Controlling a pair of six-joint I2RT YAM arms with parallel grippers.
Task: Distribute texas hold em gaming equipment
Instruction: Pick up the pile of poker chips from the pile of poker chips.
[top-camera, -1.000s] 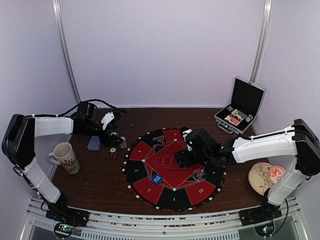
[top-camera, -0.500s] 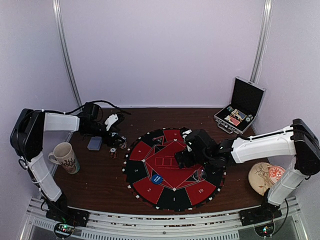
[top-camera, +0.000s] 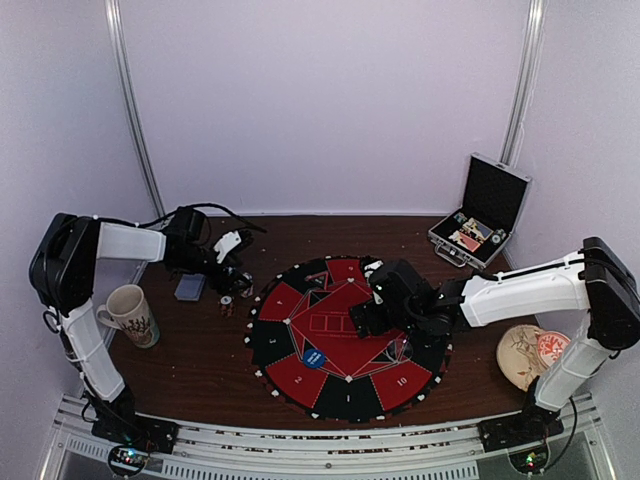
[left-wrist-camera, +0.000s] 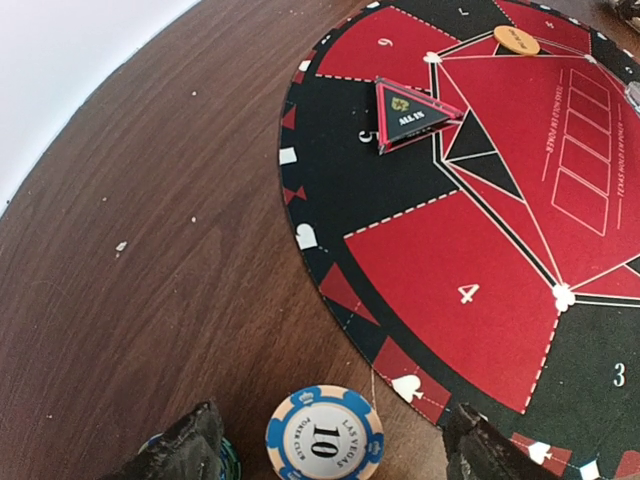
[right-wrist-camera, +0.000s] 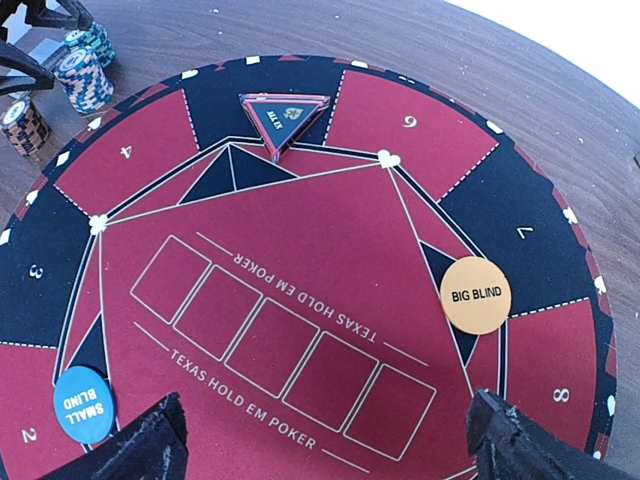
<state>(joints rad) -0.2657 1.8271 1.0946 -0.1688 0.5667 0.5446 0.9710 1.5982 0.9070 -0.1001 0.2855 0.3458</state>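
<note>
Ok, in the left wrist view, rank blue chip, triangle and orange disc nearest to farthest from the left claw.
1. Blue chip, within the left claw.
2. Triangle, on the mat.
3. Orange disc, mat's far side.

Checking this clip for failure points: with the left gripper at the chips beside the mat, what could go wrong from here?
1. The left gripper straddles the blue-and-white 10 chip with open jaws; pinching the tall stack under it could let the chips slip or topple.
2. A teal-edged chip shows right beside one finger, so closing may nudge the neighbouring chip stacks.
</note>
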